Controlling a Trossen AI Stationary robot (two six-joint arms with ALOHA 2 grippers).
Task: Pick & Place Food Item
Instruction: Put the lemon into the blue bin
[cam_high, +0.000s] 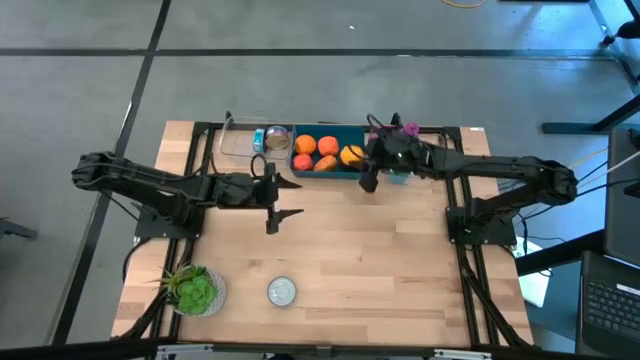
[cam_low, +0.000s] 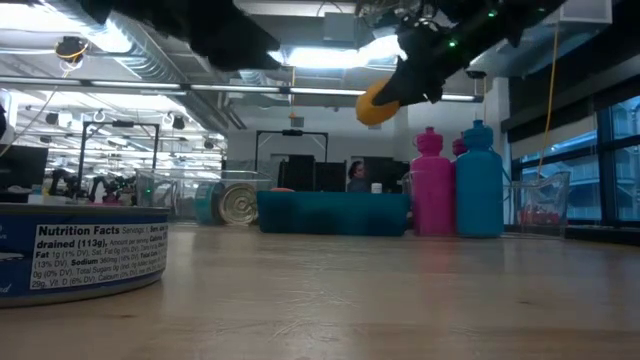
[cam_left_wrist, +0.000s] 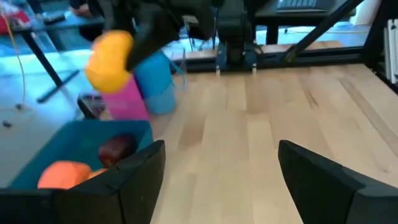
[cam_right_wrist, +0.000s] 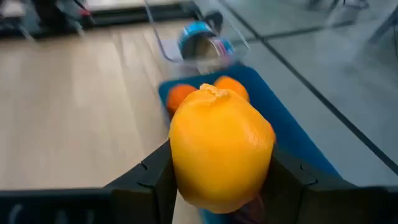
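A yellow-orange citrus fruit (cam_right_wrist: 221, 146) sits in my right gripper (cam_right_wrist: 222, 180), which is shut on it. In the low view the fruit (cam_low: 378, 103) is well above the teal bin (cam_low: 330, 212). The bin (cam_high: 325, 170) stands at the table's far edge and holds orange fruits (cam_high: 305, 147) and a dark red item (cam_left_wrist: 117, 148). From above, the right gripper (cam_high: 362, 166) is over the bin's right end. My left gripper (cam_high: 287, 199) is open over bare table, just nearer than the bin's left part, and touches nothing. My right gripper pinches the citrus fruit between its two fingers (cam_right_wrist: 155, 174), one on each flank of its lower half (cam_right_wrist: 186, 180). The fruit is lifted clear above the bin, and its stem end (cam_right_wrist: 214, 92) points away from the wrist.
A clear container with a tin (cam_high: 262, 140) stands left of the bin. Pink (cam_low: 432, 185) and blue (cam_low: 478, 180) bottles stand at the bin's right end. Near the front edge are a flat tin (cam_high: 282, 290) and a green leafy item (cam_high: 195, 290). Bare wood lies between.
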